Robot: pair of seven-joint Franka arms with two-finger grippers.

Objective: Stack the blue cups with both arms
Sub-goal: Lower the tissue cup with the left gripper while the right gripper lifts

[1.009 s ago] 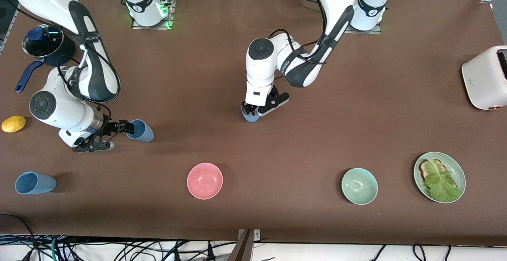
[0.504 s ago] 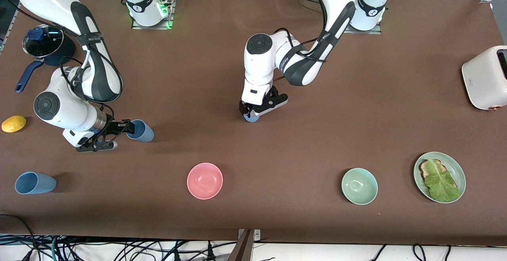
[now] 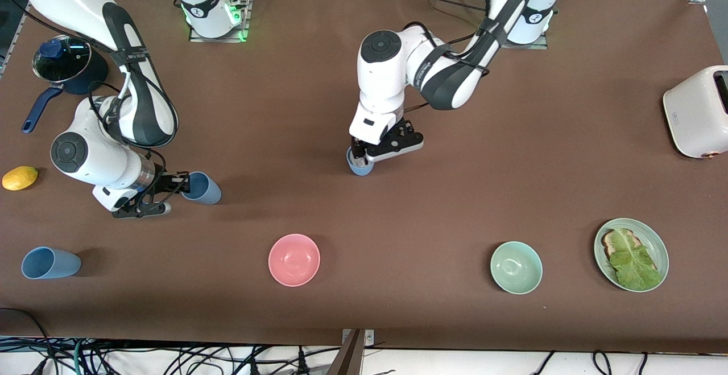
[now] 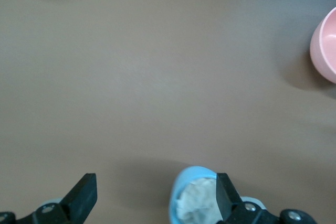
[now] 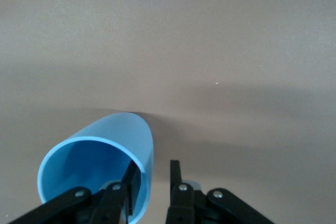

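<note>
A: As we read the left wrist view, the left gripper (image 4: 155,200) is spread wide over the middle cup (image 3: 359,167), at mid-tabletop (image 3: 455,193). One finger (image 4: 224,195) sits at the cup's rim, the other well clear. We can't tell if it touches.

B: Agreed. We see something pale inside that cup. Right side?

A: The right gripper (image 5: 152,179) is low over the right arm's end, at the side-lying cup (image 3: 203,188). The fingers are parted narrowly and straddle the cup wall, one inside the mouth, one outside. We see a gap at the outer finger.

B: The third cup (image 3: 50,263) is also on its side, nearer the front camera than that one, with no gripper on it.

A: The pink bowl (image 3: 294,259) and mint-green bowl (image 3: 516,267) sit along the same near row.

B: Any text?

A: We see a small mark on the toaster (image 3: 697,112) and logos on the arm bases, all too small to read.
</note>
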